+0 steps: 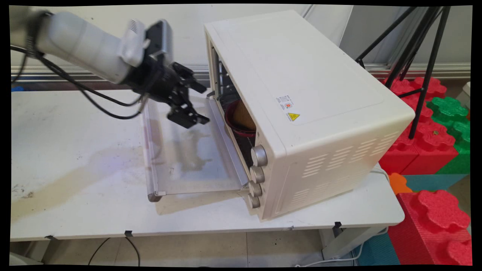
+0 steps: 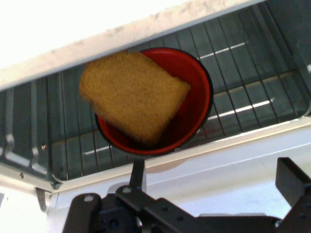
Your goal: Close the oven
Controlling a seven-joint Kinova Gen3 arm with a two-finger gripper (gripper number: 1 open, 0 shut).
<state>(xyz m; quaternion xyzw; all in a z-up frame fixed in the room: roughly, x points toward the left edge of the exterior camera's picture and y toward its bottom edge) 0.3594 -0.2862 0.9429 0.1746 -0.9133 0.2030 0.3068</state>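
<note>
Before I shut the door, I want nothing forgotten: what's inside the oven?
On the wire rack inside the oven sits a red bowl holding a slice of bread. The bread covers the bowl's bottom.

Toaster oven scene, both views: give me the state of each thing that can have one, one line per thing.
Cream toaster oven: upright on the white table, interior open.
Glass oven door: folded fully down, flat.
Red bowl: on the wire rack inside the oven, upright.
Brown bread slice: leaning in the bowl.
Black two-finger gripper: open, empty, above the door.
</note>
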